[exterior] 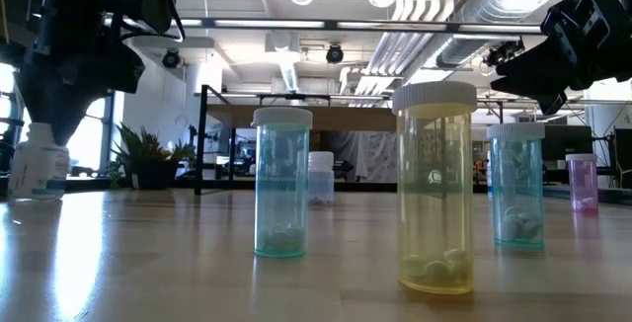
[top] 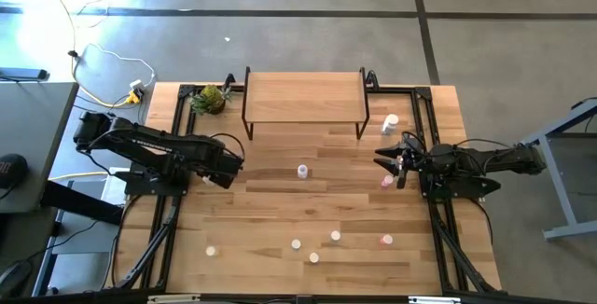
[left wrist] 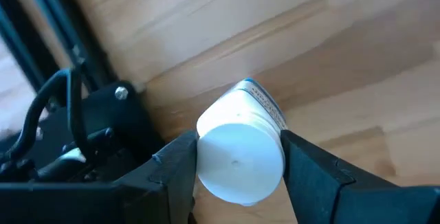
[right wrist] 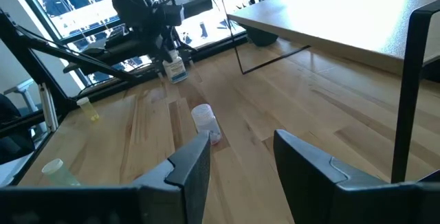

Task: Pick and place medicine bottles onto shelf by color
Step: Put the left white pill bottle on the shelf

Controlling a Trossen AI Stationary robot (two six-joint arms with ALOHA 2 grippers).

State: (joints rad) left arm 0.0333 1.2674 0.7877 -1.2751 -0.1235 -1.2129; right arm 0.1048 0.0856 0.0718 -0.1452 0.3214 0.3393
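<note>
My left gripper [top: 209, 179] is near the table's left side, shut on a white bottle with a blue label [left wrist: 242, 152]. The bottle also shows in the low view [exterior: 39, 164] and the right wrist view [right wrist: 176, 69]. My right gripper [top: 390, 161] is open and empty, held above the table at the right. A pink bottle [top: 386, 182] stands just near of it and a larger white bottle [top: 390, 122] just far of it. The light-wood shelf [top: 303, 99] stands on black legs at the far middle. Several small bottles [top: 313, 248] stand upright near the front edge. My left gripper pinches the white bottle between its two fingers at the cap's sides [left wrist: 206, 157], at the bottle's top end. The fingers come from above, slanting down. The bottle stands upright with its base [exterior: 38, 194] at the tabletop; whether it rests there I cannot tell.
A pale bottle [top: 302, 171] stands alone at the table's middle. A green leafy plant [top: 213, 99] sits at the shelf's left end. In the low view, teal [exterior: 281, 184], yellow [exterior: 434, 189], teal [exterior: 515, 189] and pink [exterior: 583, 182] bottles stand upright. Black frame rails run along both table sides.
</note>
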